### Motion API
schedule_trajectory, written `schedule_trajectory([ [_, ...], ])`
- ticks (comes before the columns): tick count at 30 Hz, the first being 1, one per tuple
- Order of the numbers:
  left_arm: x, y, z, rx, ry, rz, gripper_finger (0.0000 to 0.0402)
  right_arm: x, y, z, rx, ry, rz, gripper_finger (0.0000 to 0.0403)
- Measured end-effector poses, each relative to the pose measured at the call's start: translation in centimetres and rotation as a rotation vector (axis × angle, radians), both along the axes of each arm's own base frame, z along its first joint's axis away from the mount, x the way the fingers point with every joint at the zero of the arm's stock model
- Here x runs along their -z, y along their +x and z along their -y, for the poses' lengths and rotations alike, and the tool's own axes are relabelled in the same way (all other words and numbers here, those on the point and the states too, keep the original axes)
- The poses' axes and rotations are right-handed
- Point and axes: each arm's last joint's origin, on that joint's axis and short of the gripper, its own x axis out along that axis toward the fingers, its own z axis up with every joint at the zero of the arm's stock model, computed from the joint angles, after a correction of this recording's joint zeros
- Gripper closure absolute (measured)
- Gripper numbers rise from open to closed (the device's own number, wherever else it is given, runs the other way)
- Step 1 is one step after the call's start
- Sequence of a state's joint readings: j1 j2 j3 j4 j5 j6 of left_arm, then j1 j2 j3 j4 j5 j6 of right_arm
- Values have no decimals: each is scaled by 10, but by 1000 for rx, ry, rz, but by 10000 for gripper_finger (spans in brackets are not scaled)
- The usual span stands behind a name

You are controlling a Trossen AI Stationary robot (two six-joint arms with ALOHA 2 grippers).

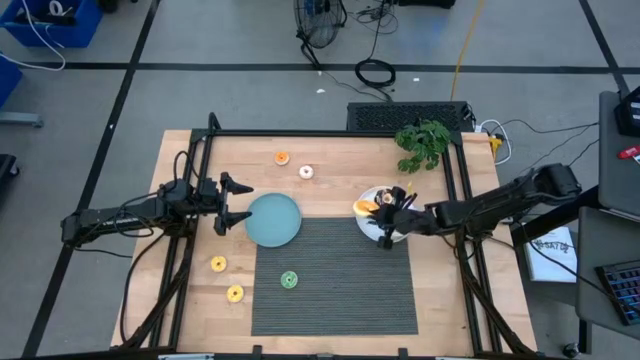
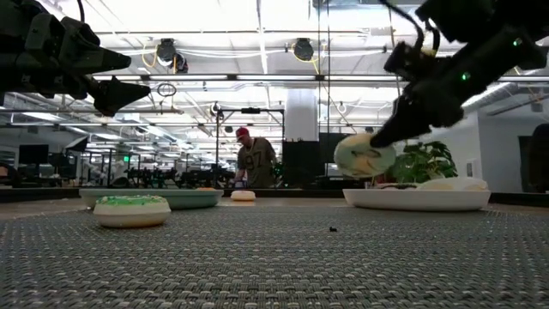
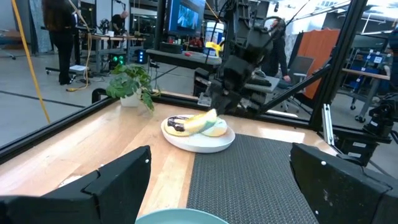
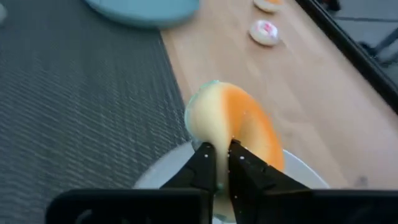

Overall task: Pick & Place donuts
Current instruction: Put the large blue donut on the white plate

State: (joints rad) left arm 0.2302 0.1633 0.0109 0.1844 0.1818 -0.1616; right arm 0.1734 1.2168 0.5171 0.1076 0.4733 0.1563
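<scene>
Orange-iced toy ring donut (image 4: 239, 127) hangs pinched in the right end effector (image 4: 217, 163) above the round white plate (image 1: 372, 226); the left end effector (image 1: 236, 203) gapes over the wooden desk (image 1: 330, 170) beside the dark woven mat (image 1: 340, 285), a workshop behind.

The wooden table (image 1: 330, 160) stands on a grey floor (image 1: 200, 90) marked with dark tape lines (image 1: 130, 85). Black cables (image 1: 375, 72) lie coiled on that floor beyond the table's far edge, and a yellow cord (image 1: 465, 40) runs past them. A blue bin (image 1: 50, 20) sits in one corner. Across the room, rows of ceiling lights (image 2: 257, 39) shine over a wide workshop, where a person in a red cap (image 2: 256, 159) stands among desks. A screen (image 3: 189, 15) glows farther back.
</scene>
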Motion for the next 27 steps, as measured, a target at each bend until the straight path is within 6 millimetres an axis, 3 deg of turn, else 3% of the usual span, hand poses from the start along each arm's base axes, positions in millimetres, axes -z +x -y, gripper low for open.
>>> schedule_trajectory([
  [8,0,0,0,-1,0,0,23,-26,5,-11,-222,385,229,392],
  [14,0,0,0,0,0,0,23,-37,9,-20,-415,636,303,391],
  [22,-2,0,0,-5,6,18,23,-49,9,-24,-527,865,351,390],
  [27,-10,-1,0,8,6,101,23,-55,10,-25,-542,903,401,390],
])
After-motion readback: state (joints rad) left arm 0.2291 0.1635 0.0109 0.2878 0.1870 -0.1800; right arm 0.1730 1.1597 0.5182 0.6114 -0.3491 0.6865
